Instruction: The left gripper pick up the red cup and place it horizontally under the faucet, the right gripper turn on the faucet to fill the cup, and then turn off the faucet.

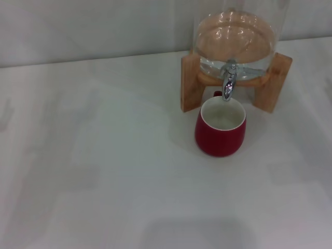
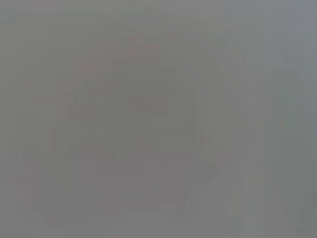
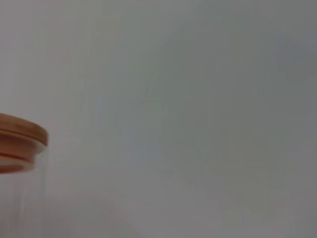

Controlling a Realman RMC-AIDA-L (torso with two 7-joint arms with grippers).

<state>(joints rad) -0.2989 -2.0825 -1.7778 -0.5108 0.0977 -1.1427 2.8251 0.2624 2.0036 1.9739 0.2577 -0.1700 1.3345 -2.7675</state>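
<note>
Head view, entry 1: the red cup (image 1: 220,127) is recorded upright on the white table (image 1: 104,171), mouth open upward, cream inside visible, a small part of its handle showing at 12 o'clock of the rim. Whether it holds any water cannot be told.

Entry 2: the faucet (image 1: 228,82) is set at 12 o'clock from the cup, its chrome spout hanging just over the far part of the rim. It is mounted on the glass jar (image 1: 236,39), which is carried by the wooden stand (image 1: 191,82).

Entry 3: the left gripper and the right gripper are not shown in any view; their jaw state cannot be told and nothing is seen to be held. The left wrist view is a blank grey field. In the right wrist view only a wooden lid (image 3: 20,143) is caught at 9 o'clock.

Step in hand, as judged: with the cup already standing under the spout, the faucet is next to be opened by the right gripper.

Handling notes:
1. The lever is best approached from above and from the 3 o'clock side, clear of the cup.
2. The lever should be turned gently, so that the jar is not dragged on its stand.
3. The cup should be left untouched, its mouth kept beneath the spout.
4. The lever should be closed before the rim is reached.
</note>
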